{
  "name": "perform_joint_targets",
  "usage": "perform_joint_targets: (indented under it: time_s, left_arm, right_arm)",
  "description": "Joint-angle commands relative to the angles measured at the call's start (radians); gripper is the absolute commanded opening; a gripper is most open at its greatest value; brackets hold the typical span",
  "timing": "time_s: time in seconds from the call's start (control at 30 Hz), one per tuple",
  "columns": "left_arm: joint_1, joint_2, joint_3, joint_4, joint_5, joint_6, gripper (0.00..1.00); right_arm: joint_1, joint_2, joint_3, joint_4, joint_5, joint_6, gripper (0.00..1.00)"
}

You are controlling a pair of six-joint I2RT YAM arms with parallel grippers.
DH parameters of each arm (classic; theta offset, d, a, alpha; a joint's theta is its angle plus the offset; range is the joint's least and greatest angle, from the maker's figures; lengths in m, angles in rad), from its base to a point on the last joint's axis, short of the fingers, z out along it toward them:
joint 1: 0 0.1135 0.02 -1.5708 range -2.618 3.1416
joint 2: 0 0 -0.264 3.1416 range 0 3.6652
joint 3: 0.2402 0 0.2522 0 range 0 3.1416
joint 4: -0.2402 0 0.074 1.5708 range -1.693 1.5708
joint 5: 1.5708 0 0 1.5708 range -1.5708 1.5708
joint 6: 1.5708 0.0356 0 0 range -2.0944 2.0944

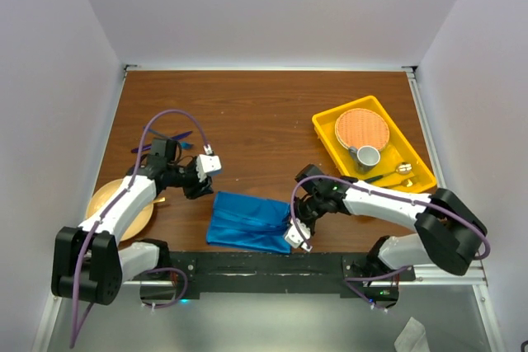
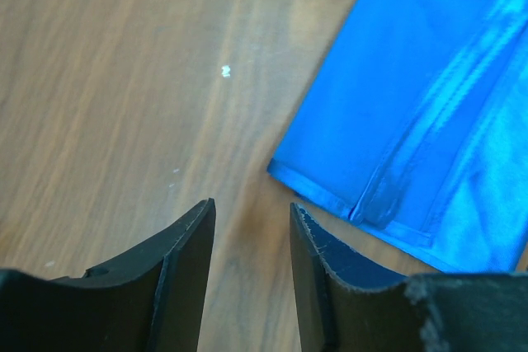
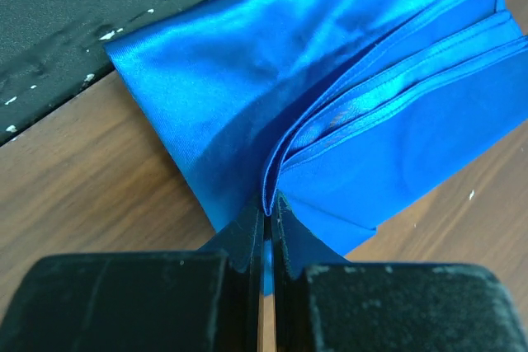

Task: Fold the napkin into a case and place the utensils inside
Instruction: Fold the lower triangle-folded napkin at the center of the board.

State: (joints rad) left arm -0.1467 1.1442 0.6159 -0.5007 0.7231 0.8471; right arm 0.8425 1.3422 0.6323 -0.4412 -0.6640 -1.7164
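Right gripper [image 3: 268, 206] is clenched on a folded edge of the napkin [image 1: 247, 222], at its right end. How many layers lie between the jaws cannot be told. Left gripper [image 2: 252, 213] is released and holds nothing. It hangs over bare bench [image 1: 264, 113] just beside the napkin's far left corner.

Location: the napkin lies folded and oblong at the middle of the bench's near edge, one near corner over the black rail [image 3: 74, 6]. The utensils [image 1: 169, 139] lie near the left edge, well apart from it and beside the left arm.

Risks noted:
- The cloth is shiny and likely slick. A pull on a partial pinch could slide the layers apart and undo the fold.
- Any drag toward the near edge could take the napkin off the bench.
- The left gripper's inner jaw stands close to the hem and could snag the corner if lowered.
- Gold cutlery [image 1: 394, 172] in the tray [image 1: 324, 127] could be picked in error.
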Motion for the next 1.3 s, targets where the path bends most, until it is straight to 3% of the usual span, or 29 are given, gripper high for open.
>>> perform_joint_targets:
  time_s: [0.0, 0.27, 0.47, 0.6, 0.87, 1.27]
  left_arm:
    - [-0.042, -0.003, -0.010, -0.045, -0.001, 0.061, 0.45]
    - [-0.042, 0.038, -0.008, 0.016, -0.024, -0.002, 0.45]
    - [-0.040, 0.146, 0.047, 0.108, -0.068, -0.144, 0.46]
    - [0.018, 0.210, 0.110, 0.123, -0.056, -0.186, 0.45]
    - [-0.019, 0.155, 0.163, -0.031, -0.053, 0.094, 0.48]
    - [-0.171, 0.141, 0.093, -0.050, -0.142, 0.176, 0.47]
  right_arm:
    - [0.018, 0.040, -0.002, 0.051, 0.052, -0.037, 0.00]
    - [0.018, 0.199, 0.072, 0.099, 0.145, 0.035, 0.00]
    - [0.001, 0.291, 0.165, 0.122, 0.190, 0.113, 0.00]
    - [-0.046, 0.324, 0.237, 0.102, 0.190, 0.133, 0.00]
    - [-0.086, 0.310, 0.280, 0.055, 0.146, 0.106, 0.00]
    - [-0.108, 0.330, 0.297, 0.061, 0.126, 0.132, 0.02]
